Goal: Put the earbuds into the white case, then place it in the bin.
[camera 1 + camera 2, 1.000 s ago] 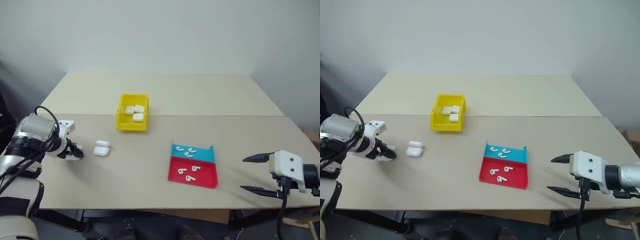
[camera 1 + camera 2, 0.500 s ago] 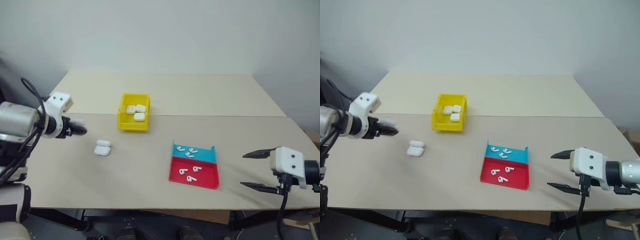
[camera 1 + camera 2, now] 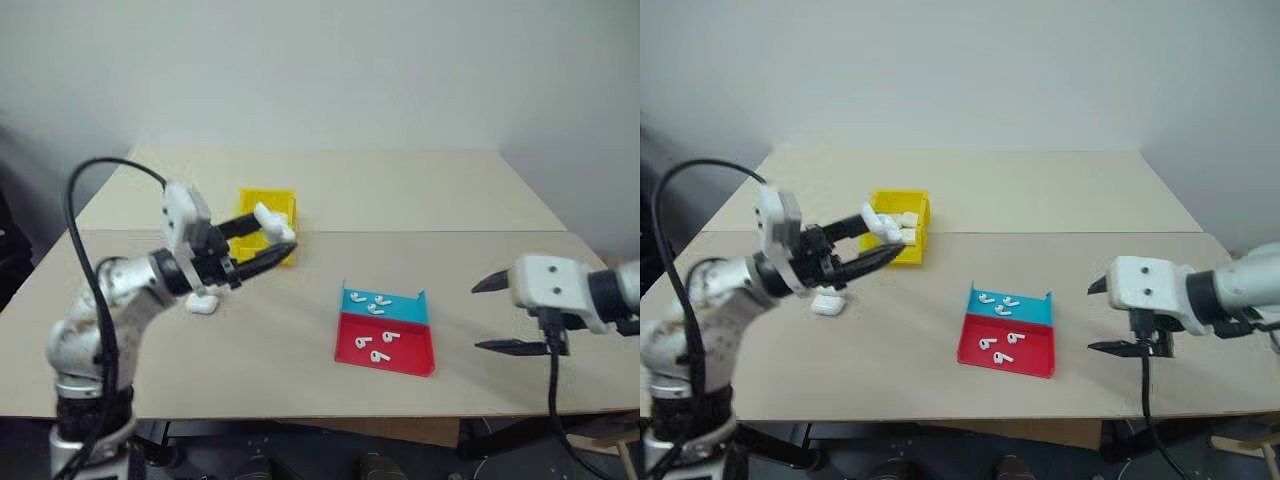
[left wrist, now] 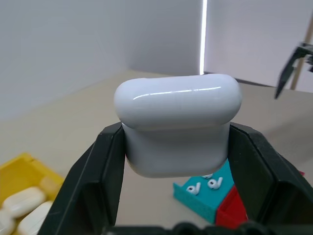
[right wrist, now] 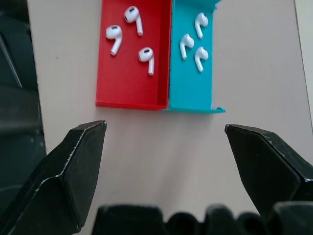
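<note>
**A:** ok so what was the left pincer (image 3: 268,243) doing at that point?

**B:** It was clamped on a white case (image 4: 178,122), lid open. In the left wrist view the two black fingers (image 4: 102,171) pressed flat on either side of the case's lower half, with the rounded top poking out past the tips. From the head camera the pincer was lifted off the table (image 3: 300,370), pointing to the right, just in front of the yellow bin (image 3: 262,204).

**A:** and the right one?

**B:** The right pincer (image 3: 1108,318) was spread wide with nothing between its fingers. It hung over the right side of the table, well apart from the tray (image 3: 388,345). In the right wrist view both tips (image 5: 80,161) framed bare tabletop, with the tray beyond them.

**A:** where were the earbuds then?

**B:** The earbuds (image 5: 128,34) were lying in the tray: three in the red half, three in the blue half. None were touched by either pincer.

**A:** anything else lying around?

**B:** A few more white cases (image 3: 907,229) sat inside the bin, and one spare case (image 3: 826,304) lay on the table at the left, just under the left arm.
</note>
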